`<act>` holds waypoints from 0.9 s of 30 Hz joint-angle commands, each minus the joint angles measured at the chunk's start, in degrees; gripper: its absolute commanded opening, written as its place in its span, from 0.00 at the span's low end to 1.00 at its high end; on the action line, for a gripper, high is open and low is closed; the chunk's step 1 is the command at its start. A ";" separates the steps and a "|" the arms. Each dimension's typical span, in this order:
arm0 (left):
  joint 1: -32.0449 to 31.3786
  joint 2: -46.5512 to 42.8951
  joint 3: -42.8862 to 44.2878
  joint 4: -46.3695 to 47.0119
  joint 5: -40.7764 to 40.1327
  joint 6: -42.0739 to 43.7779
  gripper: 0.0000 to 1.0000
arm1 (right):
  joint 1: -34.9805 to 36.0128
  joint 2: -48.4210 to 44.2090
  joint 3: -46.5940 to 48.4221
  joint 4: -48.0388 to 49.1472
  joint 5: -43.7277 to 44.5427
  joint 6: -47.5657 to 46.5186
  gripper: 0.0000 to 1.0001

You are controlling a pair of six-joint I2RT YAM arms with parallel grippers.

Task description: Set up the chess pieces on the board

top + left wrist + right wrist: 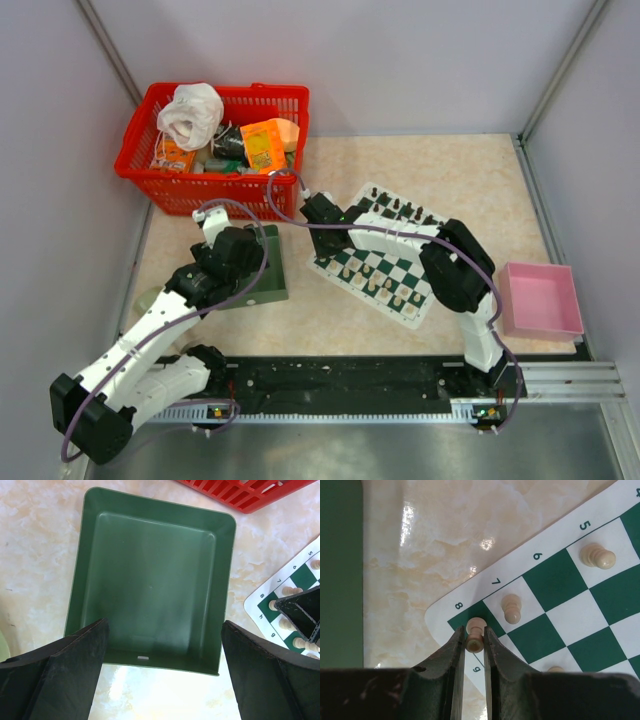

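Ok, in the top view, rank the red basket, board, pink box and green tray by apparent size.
1. red basket
2. board
3. pink box and green tray: unsure, since the left arm hides part of the tray.

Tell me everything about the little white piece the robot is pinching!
The cream-white piece is a small pawn-like figurine with a round head and a collar, looking like pale wood. It is upright at the board's corner square beside the 8, pinched below its head between the right gripper's two black fingers.
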 commanded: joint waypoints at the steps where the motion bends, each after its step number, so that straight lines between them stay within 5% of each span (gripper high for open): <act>1: 0.37 0.11 -0.30 2.07 0.18 -0.49 0.99 | 0.76 -0.64 -1.41 -0.45 -0.69 0.24 0.17; 27: 0.29 -0.16 -0.48 1.72 -0.26 -0.23 0.99 | 0.41 -7.93 3.24 -2.29 -0.34 -0.38 0.37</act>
